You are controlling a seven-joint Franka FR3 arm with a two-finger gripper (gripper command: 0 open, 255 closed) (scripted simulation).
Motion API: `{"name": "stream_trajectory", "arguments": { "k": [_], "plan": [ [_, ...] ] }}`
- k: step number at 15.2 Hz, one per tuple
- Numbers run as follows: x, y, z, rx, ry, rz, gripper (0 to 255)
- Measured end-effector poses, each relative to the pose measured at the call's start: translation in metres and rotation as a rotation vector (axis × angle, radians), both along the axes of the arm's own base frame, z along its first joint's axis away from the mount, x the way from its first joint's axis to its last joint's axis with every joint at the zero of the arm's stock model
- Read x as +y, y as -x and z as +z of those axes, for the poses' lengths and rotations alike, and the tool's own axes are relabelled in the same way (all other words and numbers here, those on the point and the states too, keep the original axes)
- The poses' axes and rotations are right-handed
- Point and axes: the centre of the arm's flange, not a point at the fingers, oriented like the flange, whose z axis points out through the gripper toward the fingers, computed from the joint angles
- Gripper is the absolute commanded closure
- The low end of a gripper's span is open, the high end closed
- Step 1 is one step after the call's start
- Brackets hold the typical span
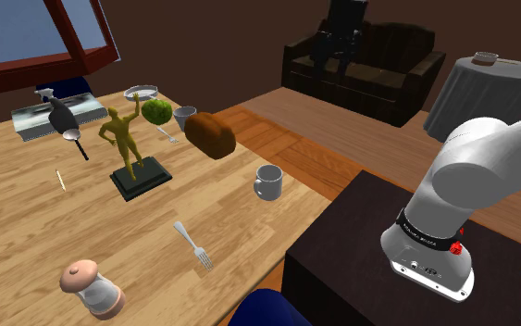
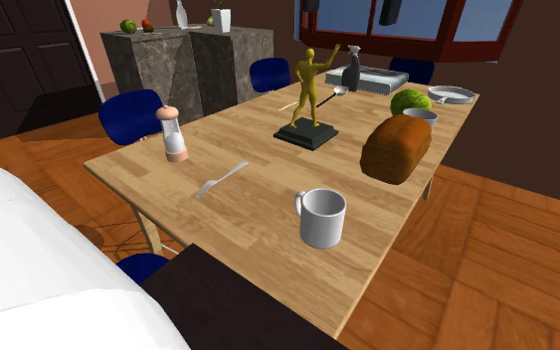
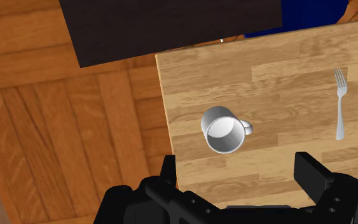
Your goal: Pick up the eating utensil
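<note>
A silver fork (image 1: pixel 193 244) lies flat on the wooden table (image 1: pixel 27 222) near its front edge, between a salt shaker (image 1: pixel 90 287) and a grey mug (image 1: pixel 268 181). The second exterior view has the fork (image 2: pixel 221 180) left of the mug (image 2: pixel 322 217). My gripper (image 3: pixel 238 178) is open and hangs high above the table's edge, looking down. The mug (image 3: pixel 223 129) sits just ahead of the gap between the fingers, and the fork (image 3: pixel 340 104) lies well off to the side, beyond the finger (image 3: pixel 311 168) on that side. Nothing is between the fingers.
A gold figurine on a dark base (image 1: pixel 131 157), a brown loaf (image 1: pixel 212 135), a green ball (image 1: pixel 157 111), a small bowl (image 1: pixel 184 116), a plate (image 1: pixel 142 92) and a tray with a dark spray bottle by it crowd the far half. The dark stand (image 1: pixel 360 250) adjoins the table. Blue chairs (image 2: pixel 133 114) surround it.
</note>
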Motion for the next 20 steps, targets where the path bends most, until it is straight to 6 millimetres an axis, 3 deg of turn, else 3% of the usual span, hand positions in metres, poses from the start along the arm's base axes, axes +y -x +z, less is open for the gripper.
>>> {"name": "stream_trajectory", "arguments": {
  "k": [3,20],
  "plan": [
    [0.011,-0.004,-0.011,-0.002,0.003,0.004,0],
    [0.169,-0.067,-0.158,-0.035,0.041,0.059,0]
  ]
}}
